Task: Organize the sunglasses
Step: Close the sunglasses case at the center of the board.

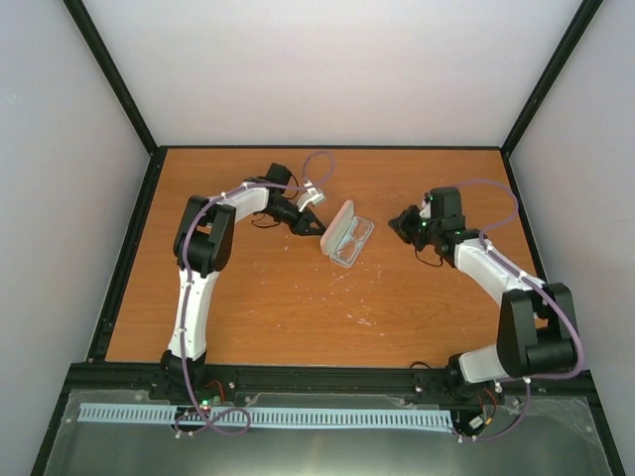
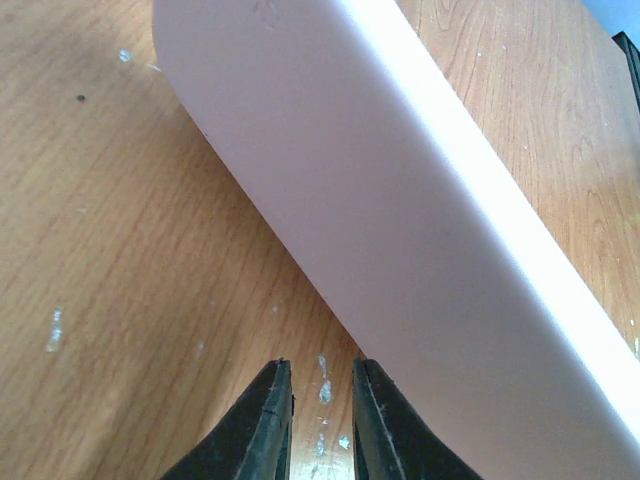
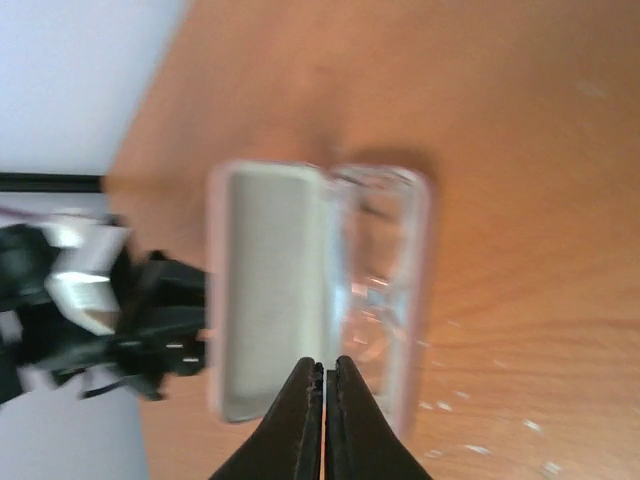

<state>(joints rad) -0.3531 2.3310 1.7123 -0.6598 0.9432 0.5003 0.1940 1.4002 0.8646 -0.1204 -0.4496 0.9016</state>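
Note:
The pale pink case [image 1: 347,234] lies open at the table's middle. Its lid [image 3: 265,290] shows a pale lining. The sunglasses [image 3: 380,275] lie in the other half, blurred, with a faint amber tint; they also show in the top view [image 1: 356,241]. My left gripper [image 1: 317,227] is just left of the case, low over the wood. In its wrist view the left gripper [image 2: 320,372] has its fingers a little apart and empty, with the case's outer wall [image 2: 400,200] close ahead. My right gripper [image 1: 396,224] is right of the case, apart from it. In its wrist view it [image 3: 323,365] is shut and empty.
The wooden table [image 1: 298,307] has a black raised rim [image 1: 129,248] and pale walls on three sides. White scuff marks [image 1: 367,297] dot the wood near the case. The left arm's gripper [image 3: 150,320] shows beyond the case in the right wrist view.

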